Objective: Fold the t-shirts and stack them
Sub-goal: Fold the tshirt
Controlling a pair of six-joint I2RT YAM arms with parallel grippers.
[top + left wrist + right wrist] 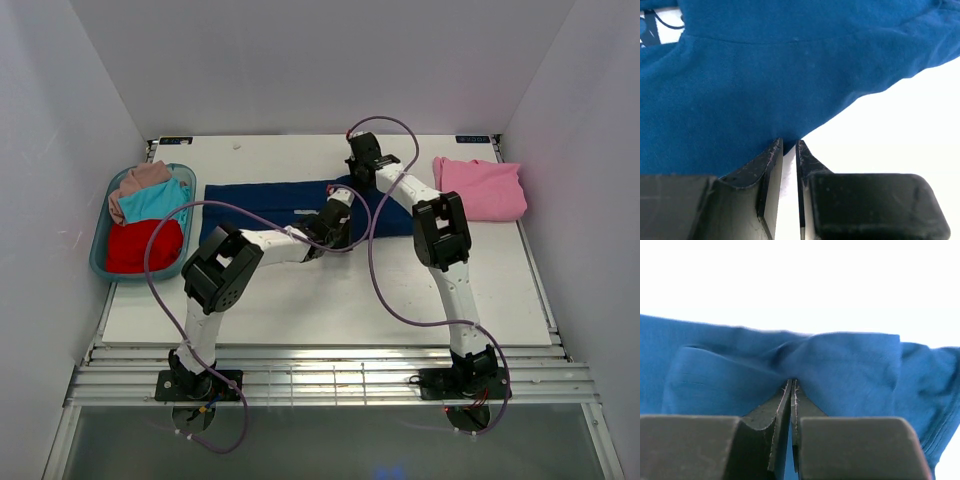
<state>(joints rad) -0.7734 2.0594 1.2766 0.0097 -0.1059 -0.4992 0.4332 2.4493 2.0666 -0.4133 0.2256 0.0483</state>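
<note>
Table (300,310): white work surface carrying the whole job.
Navy t-shirt (260,200): lies as a long band across the far middle of the table. Its right end is bunched under the two grippers.
Step in hand: by the look of it, a fold of the navy t-shirt, with both arms at its right end. It is not yet a compact fold like the one already set aside.
Next move: likely letting go with the left gripper and moving it left along the shirt, while the right end stays at the right.
Right arm (440,230): rises from its base, bends at the elbow and reaches far and left to the shirt's far edge.
Left arm (270,245): elbow raised on the left, forearm stretched low to the right to the shirt's near edge.
Basket (97,250): at the table's left edge, holding crumpled dusty-pink, teal and red tees still to be folded.
Pink t-shirt (480,190): folded, at the far right, well apart from the navy one.
Right gripper (791,382): jaws pressed together on a pucker of navy cloth.
Left gripper (791,144): jaws narrow, tips at the navy hem. Whether they clamp it cannot be told.
</note>
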